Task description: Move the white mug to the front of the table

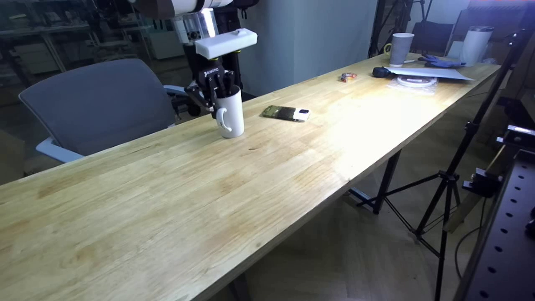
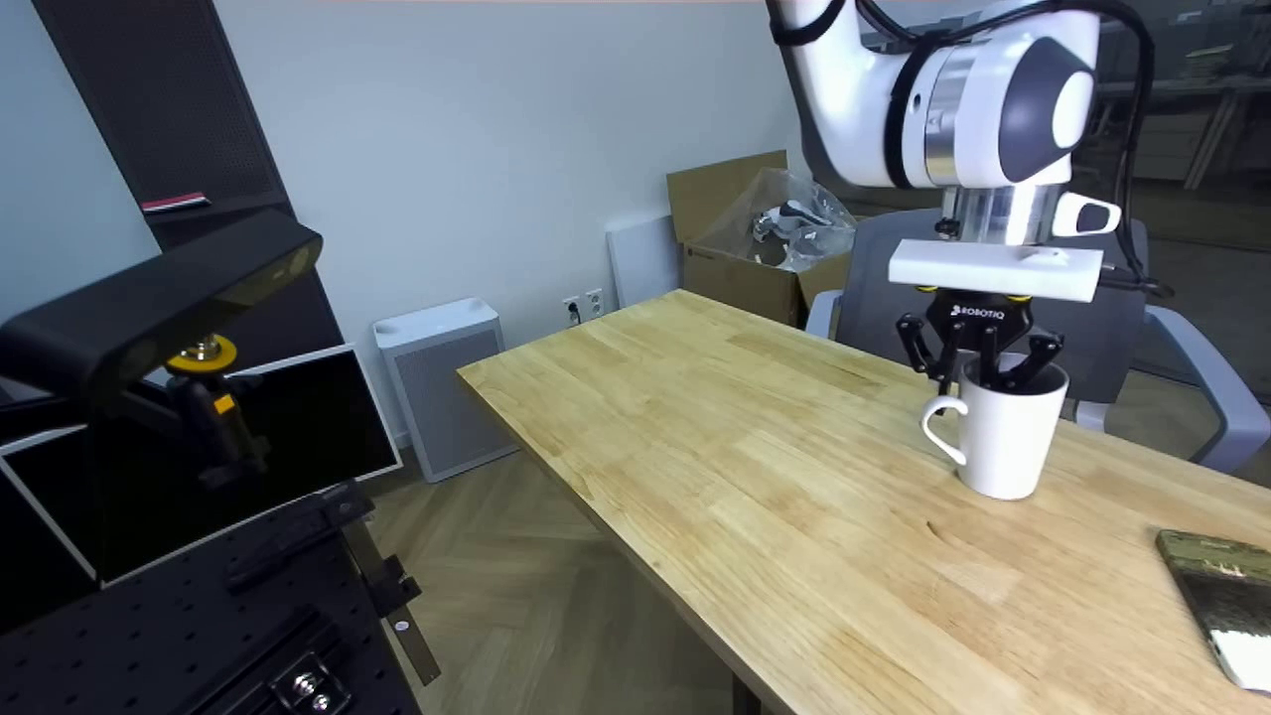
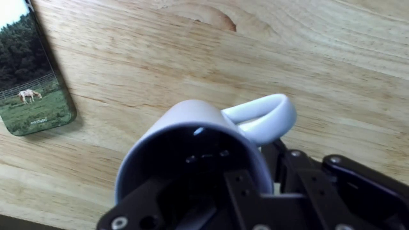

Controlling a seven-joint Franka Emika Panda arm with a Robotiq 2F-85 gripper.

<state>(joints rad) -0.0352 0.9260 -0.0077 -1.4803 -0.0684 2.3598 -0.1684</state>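
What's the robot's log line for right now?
white mug: upright | gripper: straddling mug's rim | grip: unclear | phone: lying on table

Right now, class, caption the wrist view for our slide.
Black claw astride the rim of a white cylindrical mug, near a horse-printed phone.

It looks like an office-style lab, with a robot arm (image 2: 951, 119), tripod (image 1: 449, 177), perforated black platform (image 1: 510, 257) and office chair (image 1: 104, 108).

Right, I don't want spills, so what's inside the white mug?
One finger of the jaws is inside the white mug; small glints show in its dark interior. The bottom is hidden by shadow and the jaws, so I can't tell whether there's liquid.
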